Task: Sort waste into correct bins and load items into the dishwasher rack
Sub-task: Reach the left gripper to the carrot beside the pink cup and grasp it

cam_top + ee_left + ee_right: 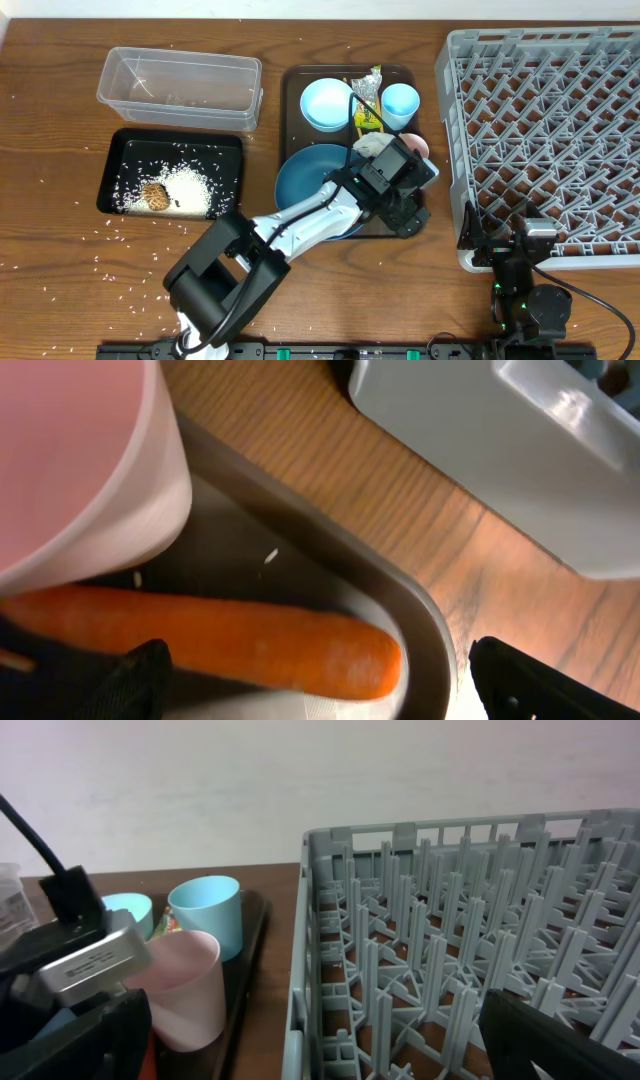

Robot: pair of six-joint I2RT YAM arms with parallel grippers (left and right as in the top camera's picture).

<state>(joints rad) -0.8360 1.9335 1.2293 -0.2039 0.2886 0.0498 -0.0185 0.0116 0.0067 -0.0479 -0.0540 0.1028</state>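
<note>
We cannot read the print on the wrapper. Our left hand gapes over the carrot, our right hand beside the rack.

Light falls bright and even from above in the overhead view, leaving only soft, short shadows beside the tub and the rack on the table. The clear tub's rim catches pale glare, and the rice is nearly blown out against the black tray. Focus there is sharp throughout. The left wrist view is too close to focus: the pink cup is a smear, the carrot is soft-edged, and a small white highlight sits on the rack's grey corner. The right wrist view is clearer; its wall is washed pale, and both lower corners fall to black.
</note>
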